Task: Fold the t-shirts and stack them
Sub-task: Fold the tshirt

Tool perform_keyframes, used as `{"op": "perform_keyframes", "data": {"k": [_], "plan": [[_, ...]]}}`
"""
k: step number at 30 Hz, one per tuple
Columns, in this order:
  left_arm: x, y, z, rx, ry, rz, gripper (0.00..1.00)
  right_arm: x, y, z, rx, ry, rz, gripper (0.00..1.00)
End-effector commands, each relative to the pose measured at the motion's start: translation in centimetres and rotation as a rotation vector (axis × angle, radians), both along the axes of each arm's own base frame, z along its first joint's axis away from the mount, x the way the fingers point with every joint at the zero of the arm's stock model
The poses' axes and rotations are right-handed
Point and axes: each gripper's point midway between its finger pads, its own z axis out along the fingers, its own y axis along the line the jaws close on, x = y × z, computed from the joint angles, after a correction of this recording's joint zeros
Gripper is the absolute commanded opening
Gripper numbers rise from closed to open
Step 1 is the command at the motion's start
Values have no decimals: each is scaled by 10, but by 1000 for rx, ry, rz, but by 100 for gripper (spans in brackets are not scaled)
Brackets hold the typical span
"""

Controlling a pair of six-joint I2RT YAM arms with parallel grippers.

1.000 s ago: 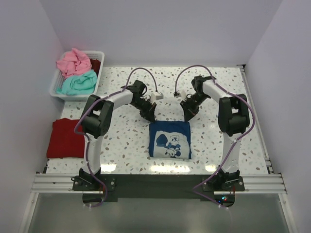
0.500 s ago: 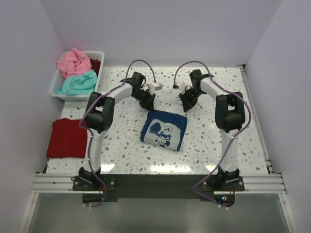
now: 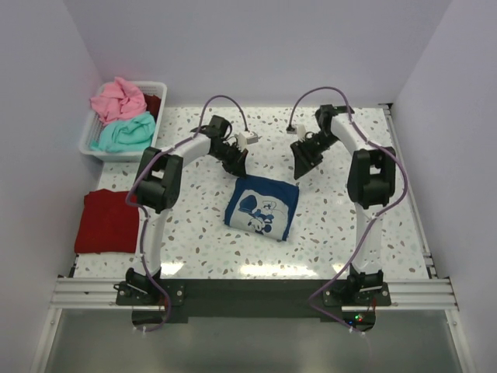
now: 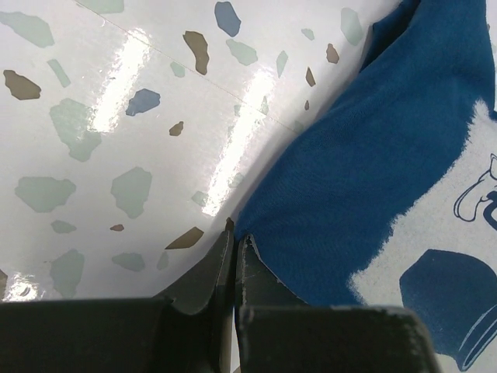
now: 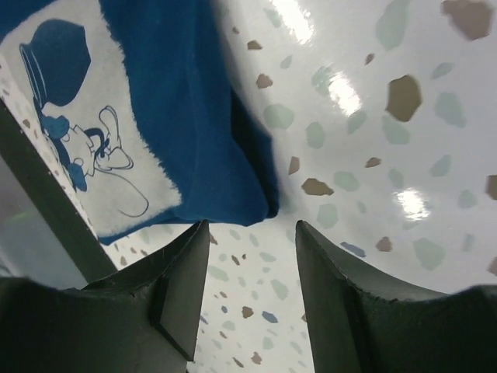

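Observation:
The navy blue t-shirt (image 3: 260, 206) lies folded in the middle of the table, print facing up and slightly turned. My left gripper (image 3: 235, 167) is at its far left corner, shut, with the cloth's edge (image 4: 373, 155) pinched at the fingertips (image 4: 237, 231). My right gripper (image 3: 301, 169) hangs open just beyond the far right corner. In the right wrist view that gripper (image 5: 250, 225) has only bare table between its fingers, and the navy shirt (image 5: 178, 93) lies past the tips. A dark red t-shirt (image 3: 105, 220) lies folded at the left edge. Pink (image 3: 116, 97) and teal (image 3: 124, 132) t-shirts sit crumpled in the basket.
The white plastic basket (image 3: 88, 140) stands at the back left corner. White walls close in the table on the left, back and right. Purple cables loop above both arms. Speckled tabletop (image 3: 342, 225) shows to the right of the navy shirt.
The navy shirt was dragged away from the near edge and turned slightly. The right gripper then opened, let go of its corner and rose a little. The left gripper stays shut.

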Motion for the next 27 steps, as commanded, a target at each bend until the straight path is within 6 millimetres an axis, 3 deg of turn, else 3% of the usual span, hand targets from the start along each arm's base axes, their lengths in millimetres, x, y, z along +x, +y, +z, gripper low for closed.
{"op": "perform_keyframes", "data": {"k": [1,5,11,14,16,18,23,27], "plan": [[9,10,-6,39,-27,36,0,-34,12,-4,6,140,13,53],[11,9,-5,38,-27,37,0,-41,10,-23,-28,154,22,53],[6,10,-9,40,-13,37,0,-44,15,-32,-39,156,34,51],[5,11,-9,40,-17,33,0,-41,15,-30,-40,146,33,37],[5,11,-8,39,-20,33,0,-38,13,-29,-50,129,35,19],[7,12,-9,44,-23,41,0,-29,9,-26,-74,83,30,0],[19,21,-12,71,-49,90,0,6,-5,-20,-131,-38,-17,0],[35,29,-18,98,-61,133,0,30,-14,-33,-197,-113,-49,0]]}}
